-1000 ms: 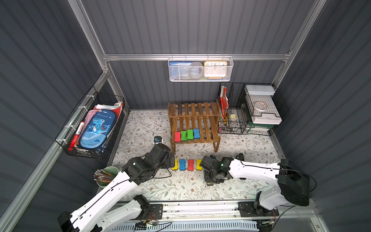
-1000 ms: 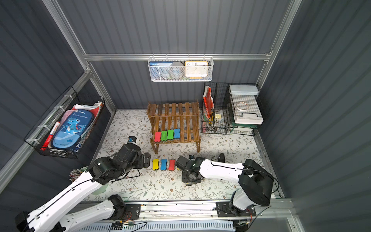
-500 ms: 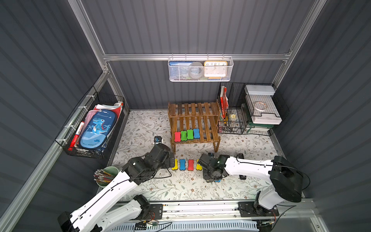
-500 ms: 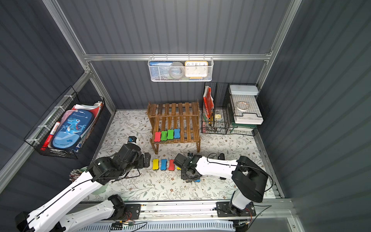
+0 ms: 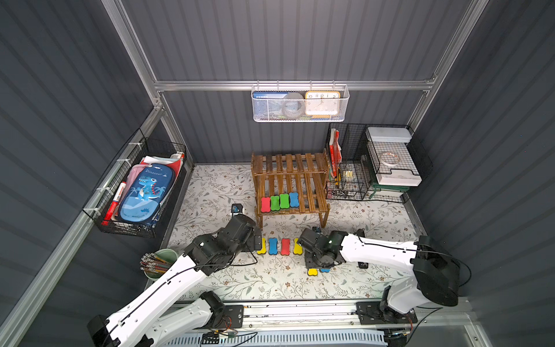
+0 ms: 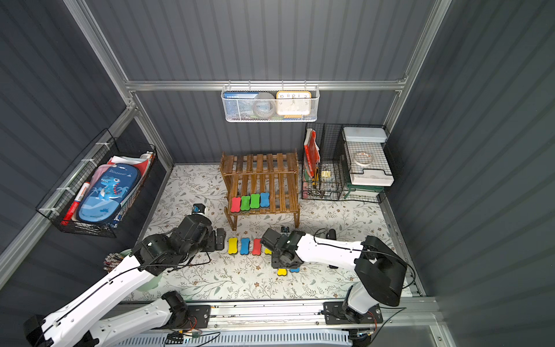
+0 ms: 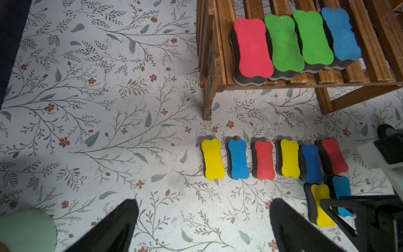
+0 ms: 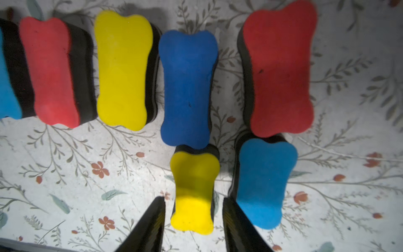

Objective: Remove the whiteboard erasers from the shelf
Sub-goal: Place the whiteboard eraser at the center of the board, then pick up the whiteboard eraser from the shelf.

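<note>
Both top views are sharp, the worktop (image 5: pixel 270 282) bright at frame centre, the walls (image 5: pixel 300 45) dim at the edges. Right wrist view is soft, perhaps defocused, with dark shadows.

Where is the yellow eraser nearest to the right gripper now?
In the right wrist view, the yellow eraser lies on the table between the fingers of the open right gripper, beside the light blue eraser.

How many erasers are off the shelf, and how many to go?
Done: eight erasers lie on the table. In hand: nothing; the right gripper stands open around a yellow eraser on the table, the left gripper open, empty. Left: four erasers on the shelf.
</note>
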`<state>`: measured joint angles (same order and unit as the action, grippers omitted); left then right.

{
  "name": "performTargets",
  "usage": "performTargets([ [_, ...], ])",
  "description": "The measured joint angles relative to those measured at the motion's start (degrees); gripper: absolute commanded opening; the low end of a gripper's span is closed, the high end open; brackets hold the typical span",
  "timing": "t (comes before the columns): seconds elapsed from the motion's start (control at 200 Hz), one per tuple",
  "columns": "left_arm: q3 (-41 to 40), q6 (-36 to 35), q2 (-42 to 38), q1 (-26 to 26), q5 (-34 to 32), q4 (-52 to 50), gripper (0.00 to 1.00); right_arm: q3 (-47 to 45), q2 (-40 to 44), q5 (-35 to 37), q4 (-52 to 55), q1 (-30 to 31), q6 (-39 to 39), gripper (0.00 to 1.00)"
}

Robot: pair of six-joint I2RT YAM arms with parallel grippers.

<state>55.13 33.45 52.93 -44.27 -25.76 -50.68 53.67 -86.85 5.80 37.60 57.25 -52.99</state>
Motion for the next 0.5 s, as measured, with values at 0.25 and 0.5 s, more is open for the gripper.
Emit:
performTargets([
  [0.25, -0.02, 0.02, -1.62, 0.0, -0.02, 0.0, 0.99, 9.86, 8.22, 6.82, 1.92, -0.07, 5.03, 0.54],
  [0.5, -0.02, 0.52, -2.6, 0.0, -0.68, -1.42, 0.99, 25.99, 1.07, 15.28, -5.2, -2.95, 13.86, 0.54],
])
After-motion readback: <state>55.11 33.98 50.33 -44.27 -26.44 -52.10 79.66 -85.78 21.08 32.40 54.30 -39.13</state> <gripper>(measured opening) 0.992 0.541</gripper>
